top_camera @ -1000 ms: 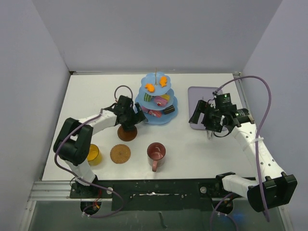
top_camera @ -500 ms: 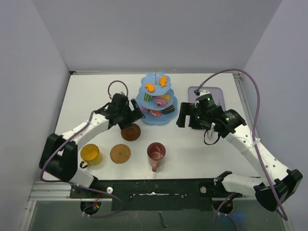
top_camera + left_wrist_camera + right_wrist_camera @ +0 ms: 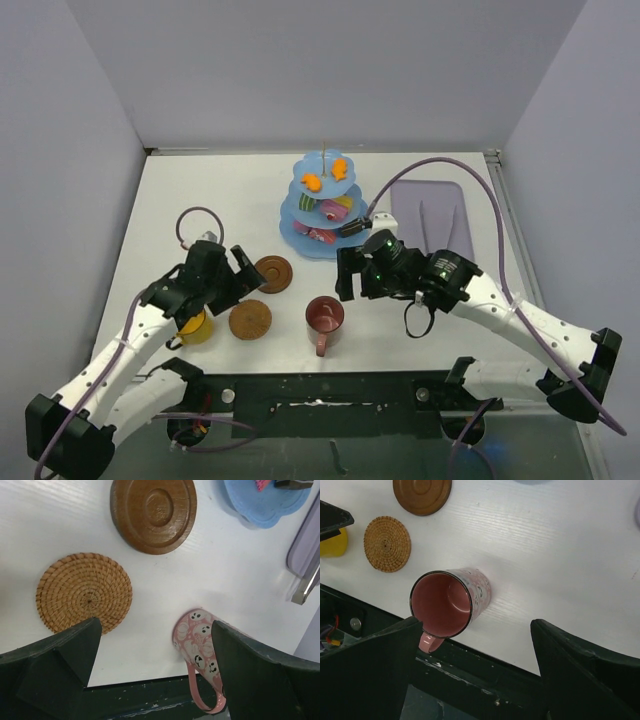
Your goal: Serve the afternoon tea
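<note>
Bright, even light falls from overhead onto the white table [image 3: 430,310], and the top view is sharp with little glare. The cake stand [image 3: 290,232] and the red mug [image 3: 325,316] throw only short, soft shadows. In both wrist views the table's grain is crisp, and a pale sheen lies beside the mug in the right one. The fingers [image 3: 365,675] of the right gripper [image 3: 476,625] and the fingers [image 3: 50,665] of the left gripper [image 3: 155,625] are dark, slightly soft shapes.

two coasters [image 3: 84,591], pink mug [image 3: 198,642], stand edge [image 3: 265,502]
</note>
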You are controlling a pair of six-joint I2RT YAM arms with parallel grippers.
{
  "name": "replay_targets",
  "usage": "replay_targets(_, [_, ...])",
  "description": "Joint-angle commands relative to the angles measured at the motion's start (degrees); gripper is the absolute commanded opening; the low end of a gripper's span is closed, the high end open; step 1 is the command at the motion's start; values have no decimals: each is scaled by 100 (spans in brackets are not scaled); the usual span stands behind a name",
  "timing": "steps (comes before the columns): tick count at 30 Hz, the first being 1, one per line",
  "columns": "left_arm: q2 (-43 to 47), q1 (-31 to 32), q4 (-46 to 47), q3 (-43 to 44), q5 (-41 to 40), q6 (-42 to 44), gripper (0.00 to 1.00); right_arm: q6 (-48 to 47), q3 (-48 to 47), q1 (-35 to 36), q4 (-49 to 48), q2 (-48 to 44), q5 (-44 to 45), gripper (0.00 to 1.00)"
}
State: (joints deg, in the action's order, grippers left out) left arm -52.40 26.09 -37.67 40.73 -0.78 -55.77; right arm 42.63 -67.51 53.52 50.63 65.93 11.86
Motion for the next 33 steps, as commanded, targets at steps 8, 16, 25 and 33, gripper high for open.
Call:
replay_targets(8, [228, -25, -650, 275, -141, 39, 91, 807, 13, 1815, -154, 206, 1270, 92])
replay_targets(16, [310, -33, -972, 659, -764, 447, 91, 2941, -313, 3283, 809, 1283, 2487, 92])
replay_targets(25, [710, -33, -710, 314, -1416, 698, 91, 3590, -398, 3432, 667, 2204, 2593, 85])
replay_targets(33, [1304, -33, -458, -88, -1754, 900, 91, 3746, 96, 2842, -59, 2362, 2429, 73])
